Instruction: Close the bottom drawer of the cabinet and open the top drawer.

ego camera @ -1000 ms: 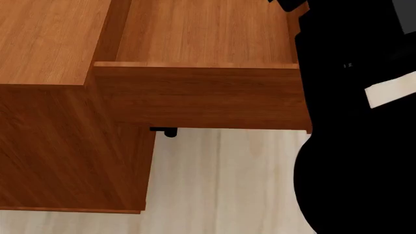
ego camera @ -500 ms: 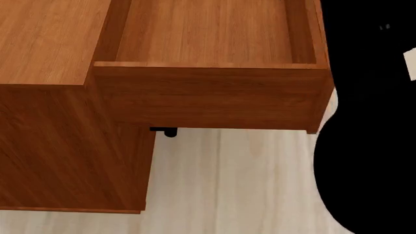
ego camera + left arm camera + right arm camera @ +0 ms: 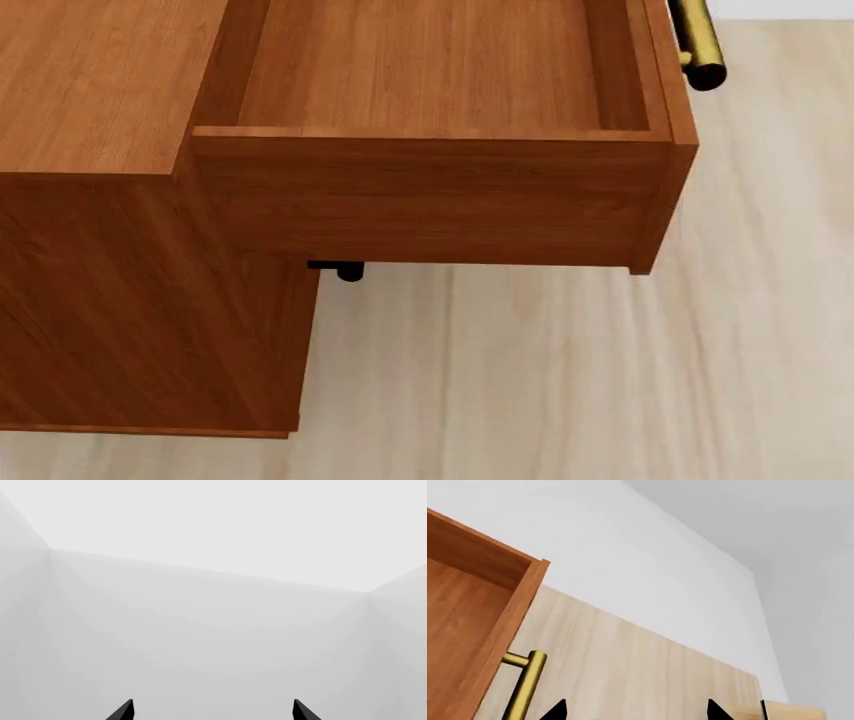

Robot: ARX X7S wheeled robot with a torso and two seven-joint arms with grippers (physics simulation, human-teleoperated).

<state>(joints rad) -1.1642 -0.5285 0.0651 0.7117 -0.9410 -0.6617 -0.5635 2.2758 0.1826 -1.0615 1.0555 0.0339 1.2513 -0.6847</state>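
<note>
The reddish-brown cabinet (image 3: 107, 250) fills the left of the head view. Its top drawer (image 3: 427, 190) stands pulled far out, its box empty, with the brass bar handle (image 3: 697, 45) on its front at the upper right. The bottom drawer is hidden beneath it. Neither gripper shows in the head view. My right gripper (image 3: 635, 712) is open in the air beside the drawer's front, close to the brass handle (image 3: 524, 685) and apart from it. My left gripper (image 3: 212, 712) is open too, facing only blank white walls.
Pale wood floor (image 3: 561, 380) spreads in front of and to the right of the cabinet. A small black part (image 3: 343, 269) sticks out under the open drawer. White walls (image 3: 647, 565) rise behind. A pale wooden edge (image 3: 800, 712) shows in the right wrist view.
The black right arm that covered the right side of the head view has moved out of it, uncovering the drawer's front and brass handle. The drawer has not moved.
</note>
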